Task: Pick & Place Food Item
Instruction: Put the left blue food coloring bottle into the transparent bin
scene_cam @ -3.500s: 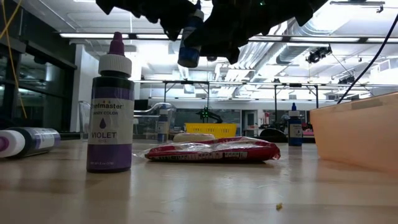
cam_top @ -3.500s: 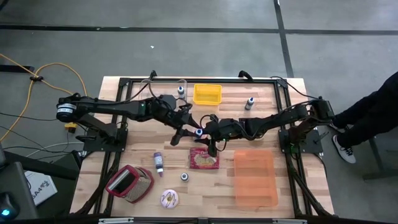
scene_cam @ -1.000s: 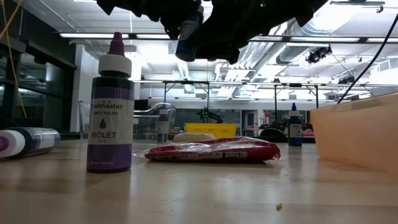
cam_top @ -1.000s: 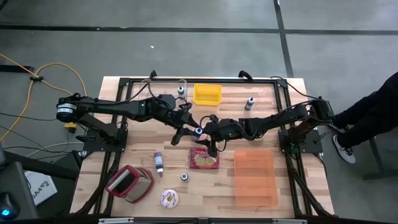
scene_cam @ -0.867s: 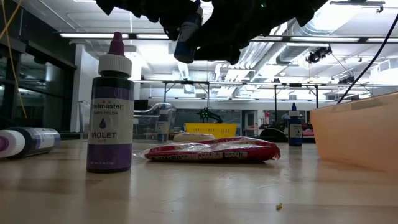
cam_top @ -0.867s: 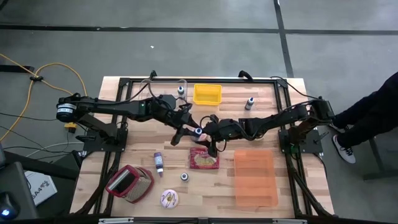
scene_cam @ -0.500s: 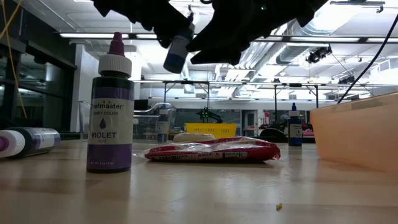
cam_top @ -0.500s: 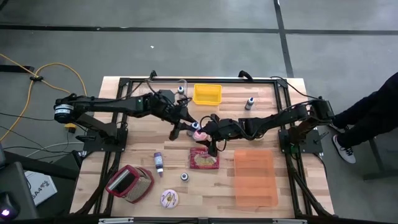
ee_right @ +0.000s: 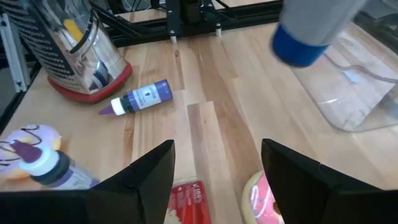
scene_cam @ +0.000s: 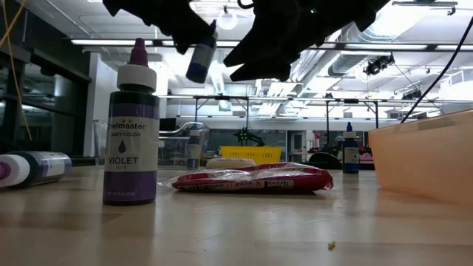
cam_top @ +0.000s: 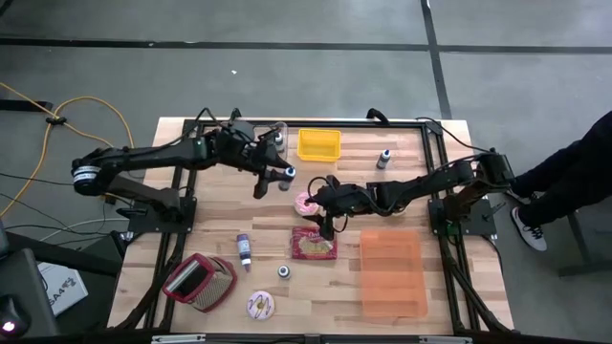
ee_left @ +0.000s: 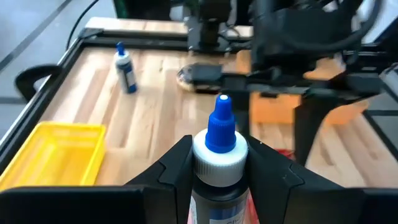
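Note:
A small food-colour bottle (ee_left: 219, 144) with a white cap and blue tip hangs high above the table's far middle, with my left gripper (cam_top: 277, 175) shut on it. In the low view the bottle (scene_cam: 199, 56) is tilted. My right gripper (cam_top: 322, 208) stands open just right of it, over a pink donut (cam_top: 305, 203), with nothing between its fingers (ee_right: 149, 180). In the right wrist view the bottle's blue bottom (ee_right: 303, 37) shows ahead of that gripper, apart from it. A red snack packet (cam_top: 314, 245) lies flat on the table below the right gripper. My left gripper pinches the bottle's body just under the white cap (ee_left: 214, 186) between its two fingers (ee_left: 176, 167), one on each side. The fingers come from the table's left, slanting slightly down. The bottle is lifted clear, tilted, with its cap end uppermost (scene_cam: 211, 31).
An orange bin (cam_top: 392, 272) stands near right, a yellow bin (cam_top: 318, 144) and a clear container (cam_top: 256, 134) at the far edge. A violet bottle (scene_cam: 131, 125) stands near; another purple one (cam_top: 244, 250) lies flat. A mesh basket (cam_top: 199, 282), a frosted donut (cam_top: 260, 305) and small bottles (cam_top: 383, 159) are around.
My left gripper has carried the blue-tipped bottle away from my right gripper, toward the table's far left and a little up, and the bottle has tipped further. This has uncovered the pink donut in the high view. My right arm has kept its place.

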You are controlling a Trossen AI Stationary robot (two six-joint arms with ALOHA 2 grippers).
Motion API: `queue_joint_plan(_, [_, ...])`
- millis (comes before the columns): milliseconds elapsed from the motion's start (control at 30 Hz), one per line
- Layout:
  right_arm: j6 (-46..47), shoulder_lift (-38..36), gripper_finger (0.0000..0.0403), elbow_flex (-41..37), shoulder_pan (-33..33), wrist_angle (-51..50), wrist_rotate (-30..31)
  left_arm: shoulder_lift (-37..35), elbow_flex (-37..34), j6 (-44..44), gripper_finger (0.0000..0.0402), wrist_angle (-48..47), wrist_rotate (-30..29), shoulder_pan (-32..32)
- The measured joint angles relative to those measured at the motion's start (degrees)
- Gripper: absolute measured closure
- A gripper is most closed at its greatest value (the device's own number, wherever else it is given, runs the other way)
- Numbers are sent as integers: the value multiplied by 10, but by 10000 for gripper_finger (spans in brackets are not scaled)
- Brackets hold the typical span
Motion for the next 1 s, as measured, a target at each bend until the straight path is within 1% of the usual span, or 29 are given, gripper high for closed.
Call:
queue_joint_plan(100, [7, 0, 176, 0, 6, -2, 0, 0, -6, 0, 287, 0, -13, 19])
queue_joint_plan(367, [13, 0, 176, 0, 24, -1, 3, -1, -26, 0, 287, 2, -14, 72])
queue_joint_plan(533, [22, 0, 176, 0, 32, -4, 4, -13, -55, 0, 287, 28, -12, 115])
queue_joint_plan(700, [23, 0, 176, 0, 37, -8, 10, -32, -104, -23, 287, 108, -11, 171])
queue_joint_plan(867, [23, 0, 176, 0, 37, -8, 15, -32, -154, -42, 287, 190, -13, 208])
queue_joint_plan(1000, [23, 0, 176, 0, 37, -8, 16, -29, -187, -43, 287, 228, -54, 220])
